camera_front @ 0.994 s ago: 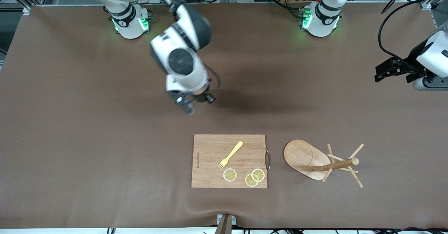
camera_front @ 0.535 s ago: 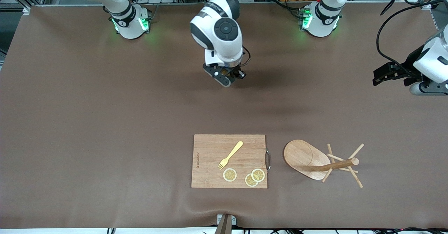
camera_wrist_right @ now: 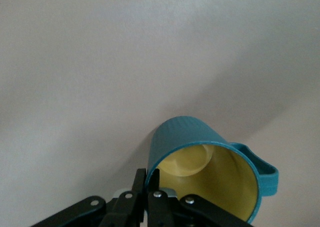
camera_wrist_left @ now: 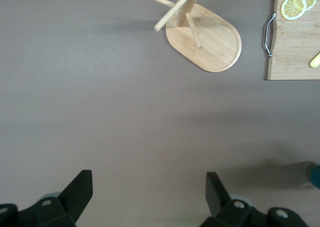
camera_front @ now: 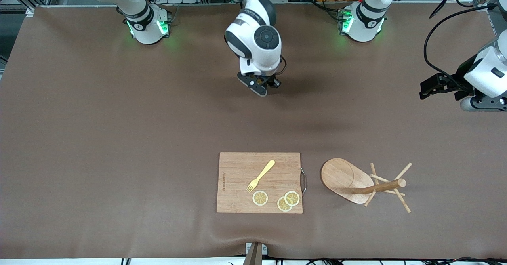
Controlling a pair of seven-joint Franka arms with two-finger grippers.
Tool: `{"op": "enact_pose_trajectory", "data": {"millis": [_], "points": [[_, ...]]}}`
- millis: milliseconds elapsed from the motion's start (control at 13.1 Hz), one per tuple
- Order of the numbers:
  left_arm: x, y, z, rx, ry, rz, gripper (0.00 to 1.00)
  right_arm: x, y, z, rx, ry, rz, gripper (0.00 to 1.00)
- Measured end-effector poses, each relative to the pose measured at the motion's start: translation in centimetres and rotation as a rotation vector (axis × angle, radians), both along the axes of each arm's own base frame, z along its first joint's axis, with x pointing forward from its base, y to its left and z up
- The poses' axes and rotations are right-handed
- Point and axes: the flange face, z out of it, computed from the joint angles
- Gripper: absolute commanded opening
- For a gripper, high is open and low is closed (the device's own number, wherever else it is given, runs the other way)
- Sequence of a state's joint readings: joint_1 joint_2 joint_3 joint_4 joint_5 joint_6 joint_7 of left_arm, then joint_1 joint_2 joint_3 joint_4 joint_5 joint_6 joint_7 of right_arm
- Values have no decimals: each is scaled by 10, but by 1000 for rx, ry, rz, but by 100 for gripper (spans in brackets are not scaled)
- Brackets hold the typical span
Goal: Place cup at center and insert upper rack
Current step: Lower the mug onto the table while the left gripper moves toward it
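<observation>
The teal ribbed cup [camera_wrist_right: 190, 137] with a yellow inside hangs tilted from my right gripper [camera_wrist_right: 147, 176], which is shut on its rim, one finger inside and one outside. In the front view that gripper [camera_front: 259, 86] is over the table's middle, toward the robots' bases, and the hand hides the cup. The upper rack [camera_front: 342, 178], a light wooden mug tree, rests with its oval base on the table beside the cutting board; it also shows in the left wrist view [camera_wrist_left: 210, 42]. My left gripper [camera_front: 429, 88] waits open over the left arm's end of the table, nothing between its fingers [camera_wrist_left: 80, 187].
A wooden cutting board [camera_front: 237, 166] with a metal handle lies near the front camera, carrying a yellow fork [camera_front: 261, 176] and three lemon slices [camera_front: 260, 198]. The board's edge [camera_wrist_left: 295, 52] shows in the left wrist view. Brown cloth covers the table.
My right arm has swung with the cup toward the robots' bases and toward the left arm's end. The left gripper has drifted slightly. The rack and board have not moved.
</observation>
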State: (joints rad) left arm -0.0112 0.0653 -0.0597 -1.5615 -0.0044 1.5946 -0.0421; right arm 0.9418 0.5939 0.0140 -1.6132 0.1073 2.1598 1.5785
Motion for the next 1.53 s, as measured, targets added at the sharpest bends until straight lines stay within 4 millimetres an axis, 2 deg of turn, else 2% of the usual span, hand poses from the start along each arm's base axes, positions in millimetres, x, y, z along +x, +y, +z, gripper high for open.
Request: {"op": "enact_pose_trajectory", "data": {"millis": [229,611,764,841,994,1299,1376,1529], "points": [[2,-2,-2,-1,-7,-3,100,4,-4,-20,-11,-14,2,2],[3,-16,-5,-1,-5,-11,100,3,-2,-20,-5,-24,10,5],[2,-23,-5,-1,-4,-2,100,2,-1,-20,1,-29,38,18],[2,-24,-5,-1,-4,-3,100,2,-1,-20,5,-32,51,31],[2,-24,-4,-1,-5,-3,100,3,-1,-22,8,-34,59,98],[-2,-35,4,-3,-16,-23,100,9,-3,-23,15,-43,54,100],[-5,-40,7,-3,-19,-31,100,15,-5,-18,22,-50,52,100],[-7,-47,10,-4,-23,-29,100,33,-15,6,37,-63,86,100]]}}
